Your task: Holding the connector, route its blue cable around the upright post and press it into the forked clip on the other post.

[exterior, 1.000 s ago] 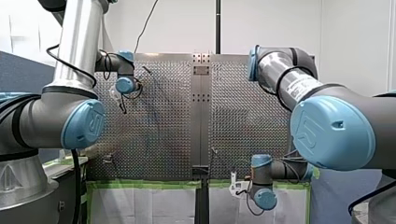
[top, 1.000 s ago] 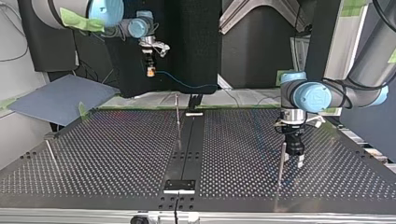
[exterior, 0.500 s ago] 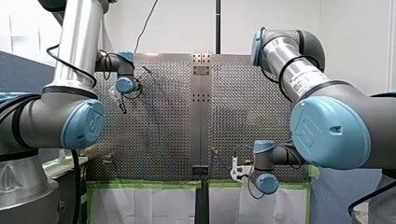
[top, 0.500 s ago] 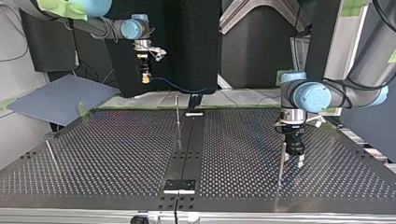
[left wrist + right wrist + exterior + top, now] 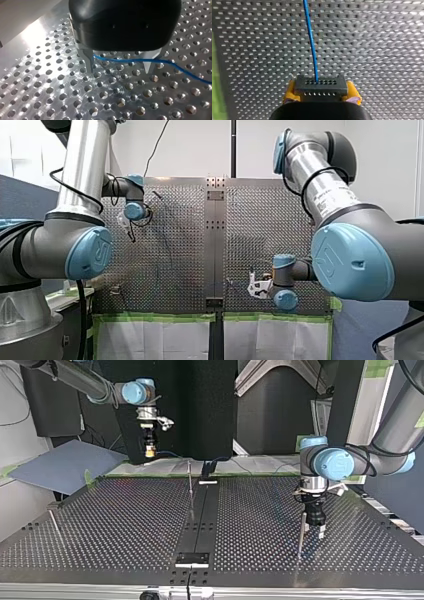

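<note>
right fingers (image 5: 354,94) clamp the connector (image 5: 320,86) above the bench (image 5: 125,525) edge nearest the arms, likely to tension the blue cable (image 5: 310,42). left fingers (image 5: 88,58) stand open, empty, astride the cable, likely guiding it.

light: bright | glare: strong on table (image 5: 31,37), left wrist view | shadows: faint

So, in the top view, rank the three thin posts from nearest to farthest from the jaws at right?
1. Right post, just beside the jaws.
2. Middle post, at the view's centre.
3. Left post, at the view's far left.
</note>
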Available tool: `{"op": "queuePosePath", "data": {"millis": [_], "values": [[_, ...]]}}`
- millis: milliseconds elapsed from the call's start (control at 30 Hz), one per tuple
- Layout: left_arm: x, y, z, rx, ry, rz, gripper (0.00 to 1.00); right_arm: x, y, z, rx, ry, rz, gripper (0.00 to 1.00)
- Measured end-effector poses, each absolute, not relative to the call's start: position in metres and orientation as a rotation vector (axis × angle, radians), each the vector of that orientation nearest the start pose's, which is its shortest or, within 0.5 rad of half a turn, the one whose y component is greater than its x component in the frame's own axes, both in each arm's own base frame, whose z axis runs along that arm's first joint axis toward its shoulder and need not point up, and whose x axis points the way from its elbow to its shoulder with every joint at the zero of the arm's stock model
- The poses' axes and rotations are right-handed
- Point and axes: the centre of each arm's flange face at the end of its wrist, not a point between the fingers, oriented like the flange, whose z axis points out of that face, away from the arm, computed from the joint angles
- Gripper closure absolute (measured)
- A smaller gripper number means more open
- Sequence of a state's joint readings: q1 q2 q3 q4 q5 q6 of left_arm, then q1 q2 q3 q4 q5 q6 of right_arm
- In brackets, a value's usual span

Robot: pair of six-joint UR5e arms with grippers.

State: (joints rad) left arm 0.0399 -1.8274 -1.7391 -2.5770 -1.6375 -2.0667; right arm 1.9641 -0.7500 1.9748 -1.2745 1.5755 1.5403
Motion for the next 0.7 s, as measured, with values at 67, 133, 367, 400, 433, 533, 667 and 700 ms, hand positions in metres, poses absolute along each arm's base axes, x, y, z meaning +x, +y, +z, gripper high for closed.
{"op": "queuePosePath", "data": {"millis": [67,133,367,400,433,533,667,700], "values": [[0.582,-0.103,0.327,-0.440,1.374,-0.322,0.00,0.334,-0.455,-0.012,1.451,-0.937,1.499,1.00],[0.581,-0.102,0.326,-0.446,1.375,-0.316,0.00,0.334,-0.455,-0.014,1.452,-0.934,1.498,1.00],[0.580,-0.099,0.325,-0.472,1.380,-0.291,0.00,0.334,-0.452,-0.019,1.468,-0.928,1.481,1.00],[0.579,-0.099,0.324,-0.475,1.383,-0.288,0.00,0.334,-0.452,-0.020,1.471,-0.929,1.479,1.00],[0.579,-0.099,0.324,-0.478,1.386,-0.287,0.00,0.334,-0.452,-0.020,1.473,-0.929,1.477,1.00],[0.578,-0.099,0.323,-0.491,1.394,-0.294,0.00,0.333,-0.451,-0.022,1.484,-0.931,1.467,1.00],[0.576,-0.100,0.322,-0.515,1.401,-0.316,0.00,0.333,-0.450,-0.023,1.490,-0.929,1.459,1.00],[0.576,-0.100,0.321,-0.524,1.406,-0.322,0.00,0.333,-0.450,-0.023,1.489,-0.928,1.459,1.00]]}}
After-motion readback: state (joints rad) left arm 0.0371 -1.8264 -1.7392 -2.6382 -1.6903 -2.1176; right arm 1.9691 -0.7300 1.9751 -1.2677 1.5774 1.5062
